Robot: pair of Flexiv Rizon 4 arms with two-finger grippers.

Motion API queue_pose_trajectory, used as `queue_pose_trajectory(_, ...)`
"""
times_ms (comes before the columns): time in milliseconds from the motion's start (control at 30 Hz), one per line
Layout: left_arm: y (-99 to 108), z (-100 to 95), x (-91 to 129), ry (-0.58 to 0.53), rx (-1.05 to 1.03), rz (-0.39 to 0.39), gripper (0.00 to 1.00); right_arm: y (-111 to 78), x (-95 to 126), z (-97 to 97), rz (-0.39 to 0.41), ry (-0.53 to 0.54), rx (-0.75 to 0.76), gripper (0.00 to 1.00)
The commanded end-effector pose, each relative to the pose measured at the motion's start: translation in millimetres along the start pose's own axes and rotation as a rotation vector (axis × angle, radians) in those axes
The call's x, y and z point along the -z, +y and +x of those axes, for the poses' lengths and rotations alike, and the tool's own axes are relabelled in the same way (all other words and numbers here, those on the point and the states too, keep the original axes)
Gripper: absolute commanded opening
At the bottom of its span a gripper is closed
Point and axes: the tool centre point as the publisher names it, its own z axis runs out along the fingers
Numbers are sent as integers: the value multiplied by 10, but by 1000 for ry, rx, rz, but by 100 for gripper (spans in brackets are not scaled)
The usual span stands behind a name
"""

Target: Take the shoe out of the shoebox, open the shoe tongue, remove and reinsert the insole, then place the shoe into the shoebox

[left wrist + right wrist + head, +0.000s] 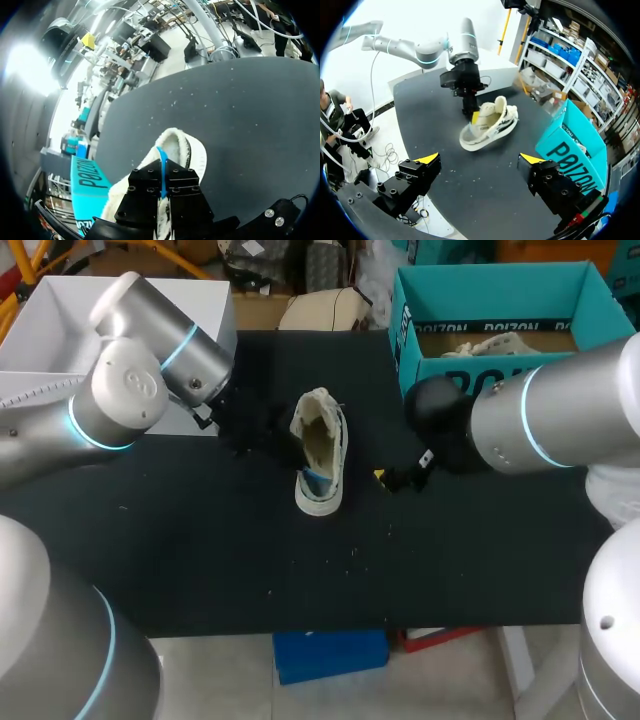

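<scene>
The shoe (320, 452) lies on the table (250, 570), out of the shoebox (490, 285), which stands well apart. The left gripper (474, 115) is clenched in the shoe's opening, with the blue insole's edge pinched between its fingers. The right gripper (480, 160) is spread wide and empty, near the shoe. The insole step seems at hand. The 2 right fingers are best kept open and still, while the left ones work the insole's edge.

Cream shoe (321, 445), teal shoebox (490, 290)
</scene>
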Motion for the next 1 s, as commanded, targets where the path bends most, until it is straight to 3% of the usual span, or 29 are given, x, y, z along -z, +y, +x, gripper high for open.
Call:
queue_pose_trajectory(33, 12, -43, -103, 29, -6, 11, 0, 2, 11, 3, 3, 0, 0, 100)
queue_pose_trajectory(433, -19, 93, -349, 184, -2, 46, 0, 2, 11, 3, 3, 0, 0, 100)
queue_pose_trajectory(533, -82, 89, -302, 205, -11, 53, 44, 2, 11, 3, 3, 0, 0, 100)
queue_pose_trajectory(600, -162, 75, -224, 212, -23, 67, 78, 2, 11, 3, 3, 0, 0, 100)
queue_pose_trajectory(700, -297, 43, -78, 247, -59, 71, 98, 2, 11, 3, 3, 0, 0, 100)
queue_pose_trajectory(733, -355, 30, -27, 258, -72, 81, 100, 2, 11, 3, 3, 0, 0, 100)
queue_pose_trajectory(867, -519, -23, 154, 285, -105, 86, 100, 2, 11, 3, 3, 0, 0, 100)
queue_pose_trajectory(933, -521, -50, 223, 286, -117, 51, 98, 2, 11, 3, 3, 0, 0, 100)
queue_pose_trajectory(1000, -475, -65, 251, 303, -123, -4, 56, 2, 11, 3, 3, 0, 0, 100)
